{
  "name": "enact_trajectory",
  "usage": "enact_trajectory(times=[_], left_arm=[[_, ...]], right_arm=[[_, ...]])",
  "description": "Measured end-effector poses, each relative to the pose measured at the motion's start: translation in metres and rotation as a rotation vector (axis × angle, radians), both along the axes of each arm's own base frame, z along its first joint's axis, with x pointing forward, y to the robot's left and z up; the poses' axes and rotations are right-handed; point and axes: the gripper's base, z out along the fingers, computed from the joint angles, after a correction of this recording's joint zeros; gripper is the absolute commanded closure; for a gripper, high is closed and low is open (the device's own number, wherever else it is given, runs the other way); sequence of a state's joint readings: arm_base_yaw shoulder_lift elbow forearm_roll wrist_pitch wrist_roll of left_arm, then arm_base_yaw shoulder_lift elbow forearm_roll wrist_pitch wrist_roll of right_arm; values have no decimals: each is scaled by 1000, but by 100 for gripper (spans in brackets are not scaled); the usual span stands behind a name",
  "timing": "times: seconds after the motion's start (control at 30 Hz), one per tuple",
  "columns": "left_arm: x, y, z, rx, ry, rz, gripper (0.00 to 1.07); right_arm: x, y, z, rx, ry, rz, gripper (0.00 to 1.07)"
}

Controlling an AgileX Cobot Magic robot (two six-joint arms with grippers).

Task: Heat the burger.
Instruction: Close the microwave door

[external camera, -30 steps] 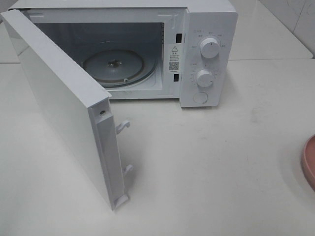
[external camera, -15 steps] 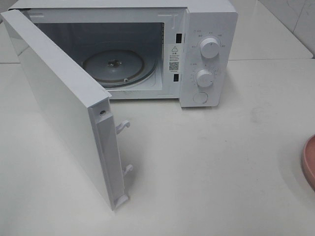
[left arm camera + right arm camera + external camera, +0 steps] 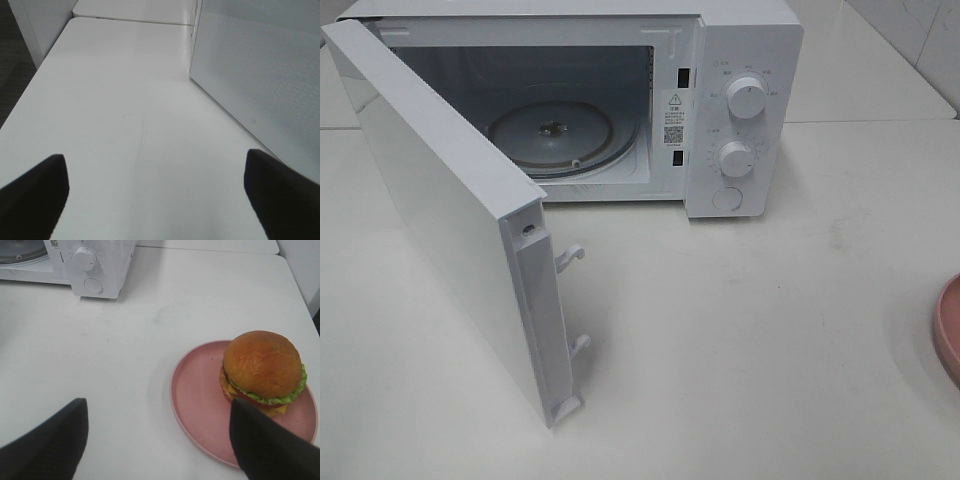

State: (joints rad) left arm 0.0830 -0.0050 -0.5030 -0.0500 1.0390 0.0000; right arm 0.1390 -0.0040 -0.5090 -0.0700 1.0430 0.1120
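Observation:
The burger (image 3: 262,367), golden-brown bun over green lettuce, sits on a round pink plate (image 3: 197,400); only the plate's rim (image 3: 950,330) shows at the right edge of the high view, where the burger is out of view. The white microwave (image 3: 740,110) stands at the back with its door (image 3: 450,215) swung wide open and its glass turntable (image 3: 552,135) bare. My right gripper (image 3: 157,442) is open above the table, just short of the plate. My left gripper (image 3: 155,192) is open over bare table beside the door's outer face (image 3: 255,65). Neither gripper shows in the high view.
Two knobs (image 3: 748,97) and a round button (image 3: 727,198) sit on the microwave's control panel. The open door juts far forward over the left half of the white table (image 3: 750,350). The table's edge and dark floor (image 3: 12,75) lie beyond my left gripper.

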Motion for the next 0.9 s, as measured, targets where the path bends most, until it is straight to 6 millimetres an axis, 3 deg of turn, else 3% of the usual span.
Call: enact_trajectory(times=[0.9], left_arm=[[0,0,0,0,0,0,20]], right_arm=[[0,0,0,1,0,1,32]])
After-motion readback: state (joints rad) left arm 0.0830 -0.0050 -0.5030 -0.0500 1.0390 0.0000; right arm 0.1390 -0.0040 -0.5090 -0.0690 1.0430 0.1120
